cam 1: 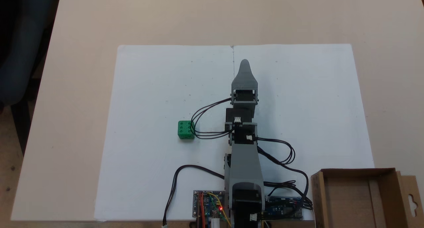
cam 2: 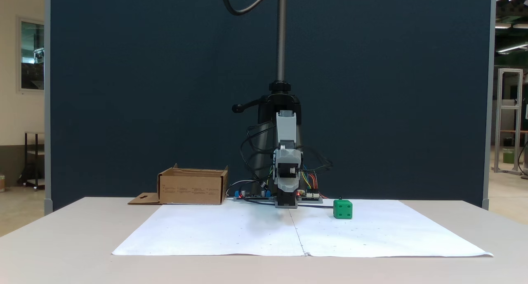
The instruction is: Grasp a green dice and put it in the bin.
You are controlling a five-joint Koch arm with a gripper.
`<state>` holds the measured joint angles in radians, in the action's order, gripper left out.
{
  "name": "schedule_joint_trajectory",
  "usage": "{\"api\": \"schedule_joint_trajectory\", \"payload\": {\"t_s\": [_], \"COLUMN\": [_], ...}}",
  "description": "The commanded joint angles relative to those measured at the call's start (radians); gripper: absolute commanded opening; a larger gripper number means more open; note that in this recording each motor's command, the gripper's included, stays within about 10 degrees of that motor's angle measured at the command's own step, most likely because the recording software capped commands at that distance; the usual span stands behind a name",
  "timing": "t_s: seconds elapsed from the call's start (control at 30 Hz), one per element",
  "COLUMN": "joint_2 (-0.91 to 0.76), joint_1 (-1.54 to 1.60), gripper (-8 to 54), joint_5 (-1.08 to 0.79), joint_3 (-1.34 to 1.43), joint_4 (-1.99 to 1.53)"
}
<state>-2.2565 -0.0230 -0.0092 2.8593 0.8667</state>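
Observation:
The green dice [cam 1: 185, 129] sits on the white paper, left of the arm in one fixed view and right of it [cam 2: 342, 209] in the other. My gripper [cam 1: 244, 63] points straight ahead along the paper's centre seam, well past the dice and to its side, touching nothing. Seen from above, its jaws merge into one grey pointed tip, so no gap can be made out. The bin [cam 1: 317, 195], a shallow brown cardboard box with a hang-hole flap, stands beside the arm's base; its front wall [cam 2: 192, 189] faces the other camera. Nothing lies in it.
White paper sheets [cam 1: 159, 89] cover the middle of the beige table [cam 1: 73, 39]. Circuit boards [cam 1: 207, 205] and looping black cables [cam 1: 205, 122] lie around the arm's base, one loop close to the dice. A camera stand pole [cam 2: 281, 36] rises behind the arm.

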Motion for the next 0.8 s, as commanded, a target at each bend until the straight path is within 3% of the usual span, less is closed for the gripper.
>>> {"api": "schedule_joint_trajectory", "payload": {"t_s": [0.0, 0.47, 0.77], "joint_2": [-0.114, -0.114, -0.091], "joint_1": [0.008, 0.110, 0.163], "gripper": [42.4, 42.6, 43.6], "joint_5": [-0.043, 0.170, 0.213], "joint_3": [-0.074, -0.583, -0.804], "joint_4": [-0.158, -1.057, -1.564]}}
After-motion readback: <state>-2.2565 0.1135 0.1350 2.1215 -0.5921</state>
